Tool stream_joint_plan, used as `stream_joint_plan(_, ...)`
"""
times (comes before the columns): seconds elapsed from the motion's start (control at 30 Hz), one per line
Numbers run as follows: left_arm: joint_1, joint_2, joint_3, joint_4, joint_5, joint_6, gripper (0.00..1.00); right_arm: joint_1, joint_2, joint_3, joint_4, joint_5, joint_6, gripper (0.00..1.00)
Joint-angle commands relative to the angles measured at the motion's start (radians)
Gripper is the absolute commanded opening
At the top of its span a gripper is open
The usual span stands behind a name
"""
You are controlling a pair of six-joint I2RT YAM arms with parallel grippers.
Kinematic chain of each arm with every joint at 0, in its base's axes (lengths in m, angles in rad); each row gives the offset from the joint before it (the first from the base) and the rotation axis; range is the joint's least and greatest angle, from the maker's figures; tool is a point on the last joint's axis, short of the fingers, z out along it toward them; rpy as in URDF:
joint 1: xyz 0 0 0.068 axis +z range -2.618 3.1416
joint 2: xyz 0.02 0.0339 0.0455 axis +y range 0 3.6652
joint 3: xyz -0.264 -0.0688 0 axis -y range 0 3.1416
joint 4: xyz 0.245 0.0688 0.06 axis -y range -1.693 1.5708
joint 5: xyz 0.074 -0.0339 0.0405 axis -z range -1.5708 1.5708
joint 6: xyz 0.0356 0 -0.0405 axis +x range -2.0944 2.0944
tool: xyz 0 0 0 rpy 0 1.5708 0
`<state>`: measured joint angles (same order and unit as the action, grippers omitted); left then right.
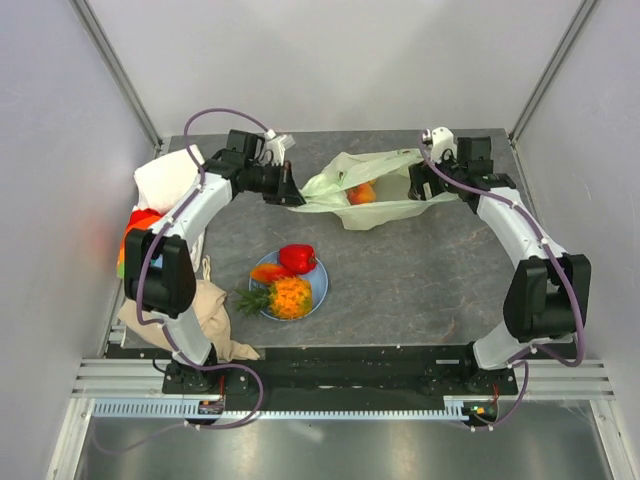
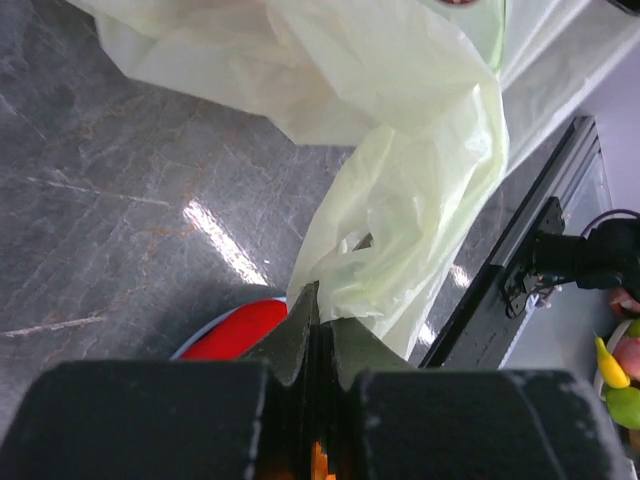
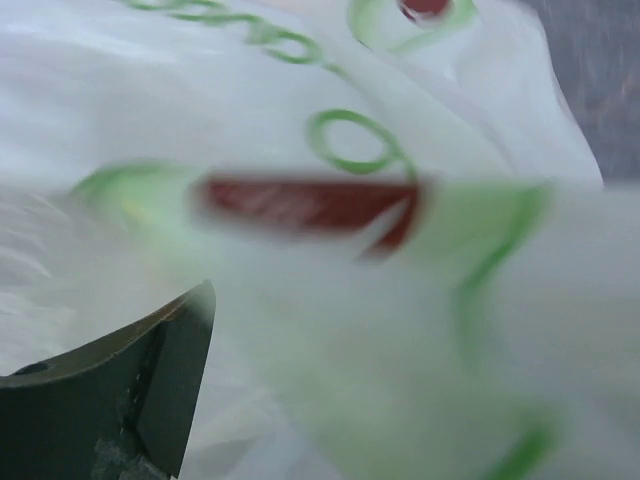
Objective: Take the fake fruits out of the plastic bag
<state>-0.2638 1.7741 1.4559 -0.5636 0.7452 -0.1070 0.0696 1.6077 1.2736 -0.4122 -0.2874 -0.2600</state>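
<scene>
Plastic bag [image 1: 385,205] sat on the far side of the light-blue plate [image 1: 322,285], well apart from it, stretched between the two grippers. The left gripper [image 1: 292,192] was at the bag's left end, straight beyond the plate. The right gripper [image 1: 420,185] was at the bag's right end, far-right of the plate. Counts: one bag and one round orange fruit [image 1: 362,193] showing in the bag's open mouth. Three fruits were on the plate: a red pepper piece [image 1: 297,257] at its far edge, an orange piece [image 1: 268,272] at its left, and a pineapple [image 1: 290,297] at its near side with the leafy crown pointing left. Three cloths: a white cloth [image 1: 163,180] and a rainbow-striped one far-left of the plate and a beige cloth [image 1: 210,310] just left of it. In the left wrist view, the left gripper's [image 2: 318,300] jaws were pressed together with a fold of the bag [image 2: 420,200] pinched between the tips. The red pepper piece [image 2: 235,335] and the plate rim were visible just past the fingers. In the right wrist view, only one finger [image 3: 140,385] showed, with blurred bag film [image 3: 300,120] right up against the lens. The right jaws were apart, not clamped on the film.
</scene>
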Motion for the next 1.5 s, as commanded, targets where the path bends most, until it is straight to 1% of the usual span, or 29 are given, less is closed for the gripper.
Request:
stream_joint_plan(0.0, 0.021, 0.033, 0.118, -0.025, -0.006, 0.063, 0.02, 0.068, 0.043, 0.039, 0.092, -0.182, -0.067, 0.86)
stream_joint_plan(0.07, 0.012, 0.051, 0.144, -0.022, -0.009, 0.061, 0.02, 0.081, 0.124, 0.111, 0.089, -0.216, -0.035, 0.84)
stream_joint_plan(0.13, 0.003, 0.058, 0.141, -0.021, -0.012, 0.066, 0.02, 0.096, 0.179, 0.159, 0.075, -0.234, 0.001, 0.81)
stream_joint_plan(0.2, -0.021, 0.053, 0.123, -0.021, -0.036, 0.092, 0.02, 0.116, 0.239, 0.199, 0.076, -0.24, 0.011, 0.8)
stream_joint_plan(0.27, -0.051, 0.048, 0.104, -0.021, -0.069, 0.099, 0.02, 0.131, 0.28, 0.198, 0.133, -0.239, 0.027, 0.81)
stream_joint_plan(0.37, -0.064, 0.053, 0.074, -0.013, -0.076, 0.066, 0.02, 0.154, 0.339, 0.21, 0.194, -0.271, 0.106, 0.89)
stream_joint_plan(0.4, -0.068, 0.056, 0.061, -0.006, -0.067, 0.061, 0.02, 0.157, 0.348, 0.208, 0.219, -0.28, 0.132, 0.98)
stream_joint_plan(0.47, -0.072, 0.061, 0.058, -0.002, -0.064, 0.058, 0.01, 0.163, 0.371, 0.205, 0.277, -0.297, 0.209, 0.98)
stream_joint_plan(0.63, -0.072, 0.068, 0.054, -0.005, -0.081, 0.075, 0.02, 0.19, 0.399, 0.207, 0.355, -0.303, 0.292, 0.98)
stream_joint_plan(0.8, -0.071, 0.076, 0.046, -0.009, -0.079, 0.076, 0.02, 0.235, 0.457, 0.254, 0.4, -0.219, 0.356, 0.98)
stream_joint_plan(0.87, -0.071, 0.076, 0.043, -0.009, -0.075, 0.073, 0.01, 0.248, 0.5, 0.292, 0.398, -0.193, 0.372, 0.98)
stream_joint_plan(0.93, -0.071, 0.077, 0.047, -0.012, -0.075, 0.076, 0.02, 0.272, 0.549, 0.329, 0.375, -0.107, 0.383, 0.98)
stream_joint_plan(1.0, -0.069, 0.081, 0.055, -0.015, -0.076, 0.079, 0.02, 0.286, 0.583, 0.377, 0.366, -0.085, 0.403, 0.98)
stream_joint_plan(1.1, -0.066, 0.084, 0.063, -0.018, -0.087, 0.085, 0.01, 0.299, 0.623, 0.386, 0.404, -0.047, 0.421, 0.98)
stream_joint_plan(1.13, -0.068, 0.082, 0.063, -0.019, -0.09, 0.09, 0.02, 0.3, 0.633, 0.38, 0.464, -0.017, 0.432, 0.98)
stream_joint_plan(1.17, -0.065, 0.082, 0.063, -0.024, -0.096, 0.093, 0.02, 0.302, 0.639, 0.377, 0.48, 0.005, 0.438, 0.98)
stream_joint_plan(1.23, -0.063, 0.076, 0.06, -0.03, -0.101, 0.098, 0.02, 0.3, 0.652, 0.375, 0.527, 0.025, 0.455, 0.91)
stream_joint_plan(1.27, -0.06, 0.073, 0.058, -0.032, -0.109, 0.099, 0.02, 0.296, 0.655, 0.38, 0.535, 0.016, 0.458, 0.82)
stream_joint_plan(1.33, -0.054, 0.064, 0.057, -0.038, -0.116, 0.096, 0.02, 0.288, 0.65, 0.382, 0.564, 0.002, 0.475, 0.72)
stream_joint_plan(1.37, -0.051, 0.062, 0.057, -0.036, -0.121, 0.096, 0.02, 0.279, 0.646, 0.386, 0.566, -0.018, 0.485, 0.62)
stream_joint_plan(1.4, -0.048, 0.061, 0.058, -0.036, -0.124, 0.092, 0.01, 0.279, 0.629, 0.388, 0.564, -0.028, 0.484, 0.59)
stream_joint_plan(1.43, -0.042, 0.061, 0.058, -0.038, -0.124, 0.089, 0.02, 0.274, 0.62, 0.383, 0.559, -0.044, 0.482, 0.52)
stream_joint_plan(1.47, -0.038, 0.064, 0.06, -0.038, -0.127, 0.087, 0.02, 0.268, 0.609, 0.38, 0.556, -0.074, 0.481, 0.49)
